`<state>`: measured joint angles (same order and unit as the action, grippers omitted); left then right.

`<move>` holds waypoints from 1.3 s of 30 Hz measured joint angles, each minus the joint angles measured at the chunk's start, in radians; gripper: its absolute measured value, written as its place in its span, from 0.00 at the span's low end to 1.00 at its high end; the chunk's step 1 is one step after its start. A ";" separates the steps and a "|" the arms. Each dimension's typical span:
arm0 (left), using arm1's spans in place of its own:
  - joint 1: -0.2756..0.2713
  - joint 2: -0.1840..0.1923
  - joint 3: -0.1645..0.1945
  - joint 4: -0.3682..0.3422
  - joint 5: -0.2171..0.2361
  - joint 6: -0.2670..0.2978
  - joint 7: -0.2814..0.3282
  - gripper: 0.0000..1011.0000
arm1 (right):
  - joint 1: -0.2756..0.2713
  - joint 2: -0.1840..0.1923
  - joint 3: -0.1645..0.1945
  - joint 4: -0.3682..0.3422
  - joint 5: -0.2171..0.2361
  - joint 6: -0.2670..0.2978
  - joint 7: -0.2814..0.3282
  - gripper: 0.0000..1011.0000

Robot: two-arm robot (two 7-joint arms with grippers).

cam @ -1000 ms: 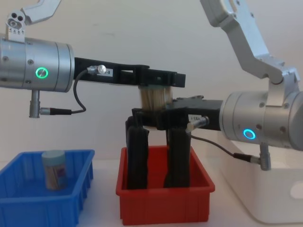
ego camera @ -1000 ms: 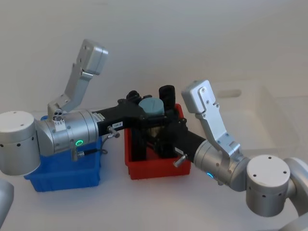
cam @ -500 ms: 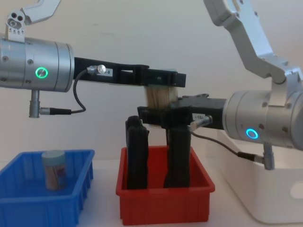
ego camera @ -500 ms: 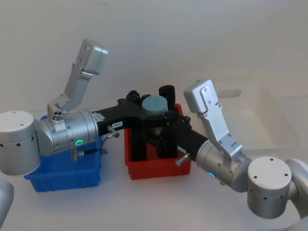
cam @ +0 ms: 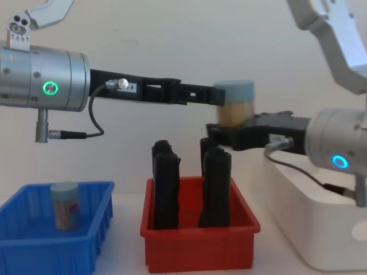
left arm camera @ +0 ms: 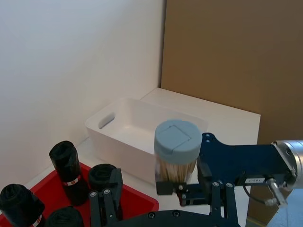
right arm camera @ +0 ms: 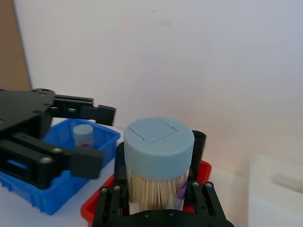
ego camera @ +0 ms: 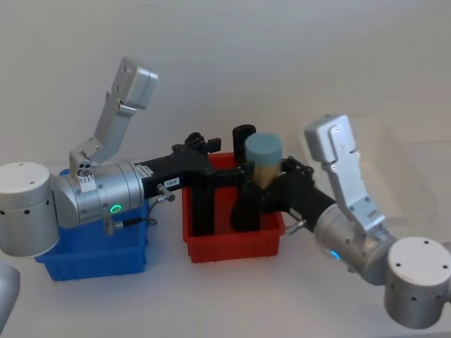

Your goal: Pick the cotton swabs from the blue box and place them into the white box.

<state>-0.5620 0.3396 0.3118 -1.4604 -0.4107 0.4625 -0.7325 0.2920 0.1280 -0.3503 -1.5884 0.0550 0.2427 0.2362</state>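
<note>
A clear tub of cotton swabs with a light blue lid is held upright in my right gripper, which is shut on its lower half. It hangs above the right end of the red bin, between that bin and the white box. In the chest view the held tub sits just past the tips of my left gripper, which stands open and empty over the red bin. A second tub of swabs with a colourful label stands in the blue box.
The red bin holds tall black objects standing upright under both grippers. The white box lies to the right of the red bin, the blue box to its left under my left arm.
The held tub has left the gap between the left gripper's fingers and travelled right, towards the white box, in the right gripper. The left arm has stayed put.
</note>
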 joint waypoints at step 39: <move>0.000 0.000 0.000 0.000 0.000 0.000 0.000 0.99 | 0.067 0.100 0.175 0.240 0.164 -0.012 -0.223 0.64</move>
<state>-0.5620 0.3396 0.3118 -1.4604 -0.4107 0.4624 -0.7326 0.3586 0.2280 -0.1756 -1.3487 0.2190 0.2311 0.0132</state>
